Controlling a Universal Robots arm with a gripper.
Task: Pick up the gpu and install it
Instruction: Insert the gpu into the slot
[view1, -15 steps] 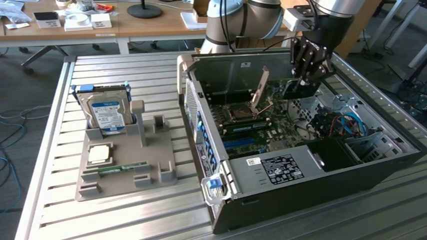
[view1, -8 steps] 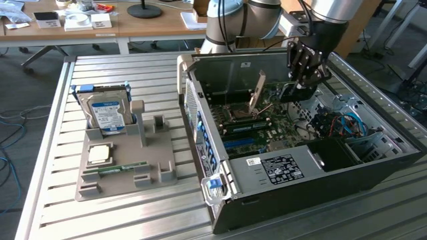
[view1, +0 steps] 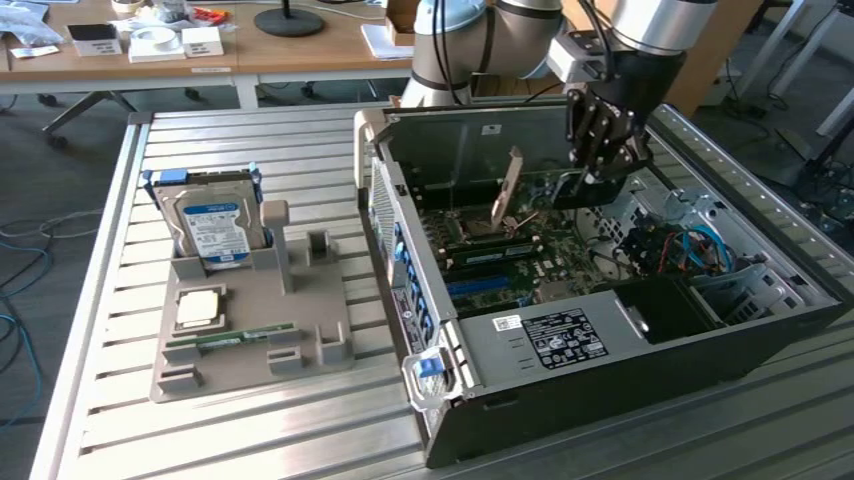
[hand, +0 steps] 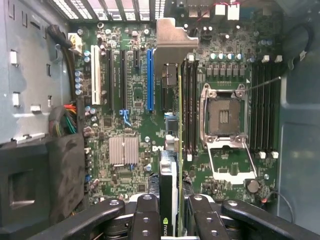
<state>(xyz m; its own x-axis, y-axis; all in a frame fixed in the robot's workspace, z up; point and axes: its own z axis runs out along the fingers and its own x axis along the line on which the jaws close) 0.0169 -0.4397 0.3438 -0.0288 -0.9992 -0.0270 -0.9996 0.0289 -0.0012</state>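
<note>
One gpu (hand: 168, 175), pinched by the fingers (hand: 146, 217), hangs inside the computer case (view1: 601, 385).

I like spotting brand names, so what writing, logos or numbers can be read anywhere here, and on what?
Only two brand names can be read anywhere.
Blue-white label on the hard drive: print too small.
Black sticker and white sticker on the computer case: too small.
Green logo on the graphics card: NVIDIA.
Markings on the motherboard: Dell, the rest blurred.
</note>
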